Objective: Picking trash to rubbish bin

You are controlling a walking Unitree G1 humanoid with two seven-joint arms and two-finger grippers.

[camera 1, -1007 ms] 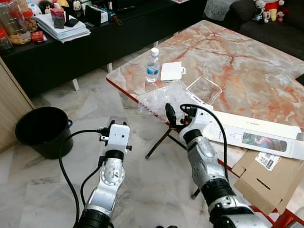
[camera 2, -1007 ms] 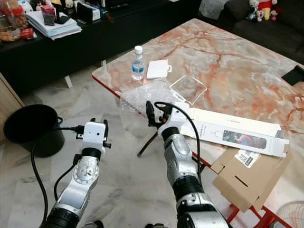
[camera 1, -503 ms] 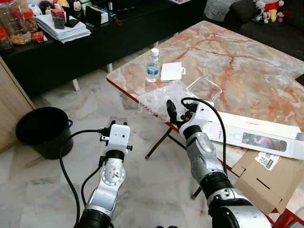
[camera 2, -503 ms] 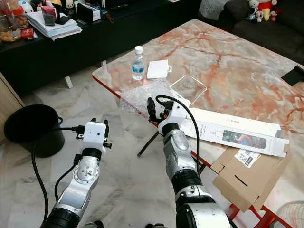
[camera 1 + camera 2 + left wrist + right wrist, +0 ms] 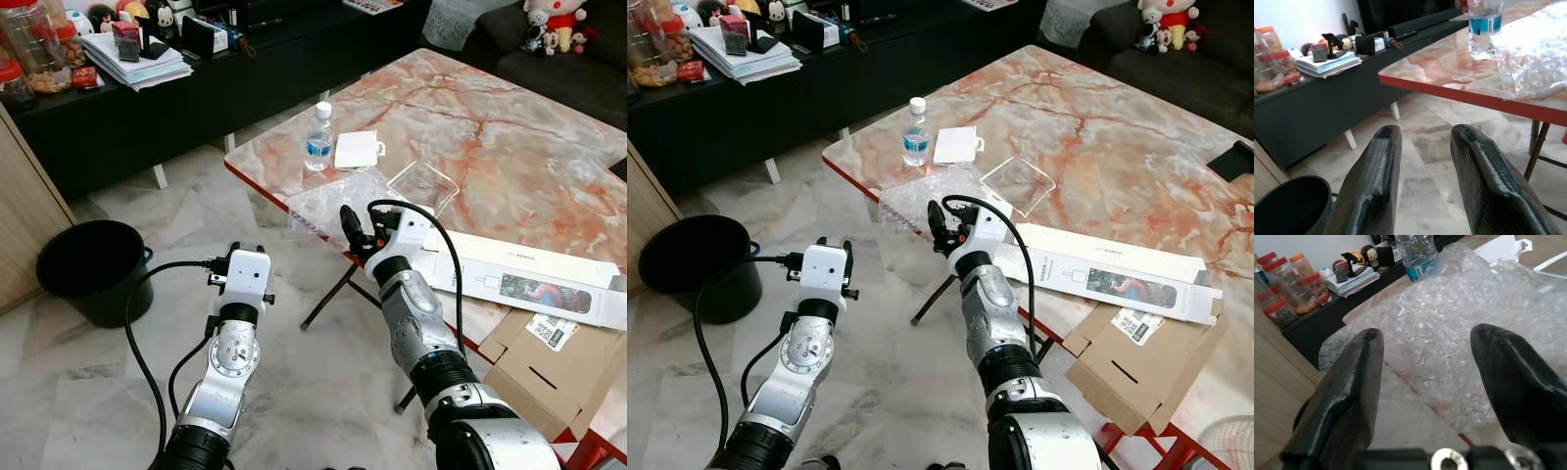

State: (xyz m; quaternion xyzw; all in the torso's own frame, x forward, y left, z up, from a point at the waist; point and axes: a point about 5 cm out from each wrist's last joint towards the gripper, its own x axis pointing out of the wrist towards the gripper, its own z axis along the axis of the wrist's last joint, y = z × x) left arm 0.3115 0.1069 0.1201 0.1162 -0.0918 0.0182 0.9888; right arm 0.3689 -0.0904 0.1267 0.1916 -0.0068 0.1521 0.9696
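Right now I'm holding the right gripper (image 5: 1425, 377), fingers spread apart, just before the bubble wrap (image 5: 338, 196) lying at the marble table's (image 5: 509, 127) near edge; left gripper (image 5: 1425, 181) is hovering parted above the floor, bin (image 5: 88, 269) well apart.

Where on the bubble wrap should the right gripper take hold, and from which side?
Probably the crumpled edge of the bubble wrap overhanging the table's red rim, approached from the floor side where the right gripper sits with open jaws. That edge hangs free, so one finger can slip underneath; the rest lies flat on the marble.
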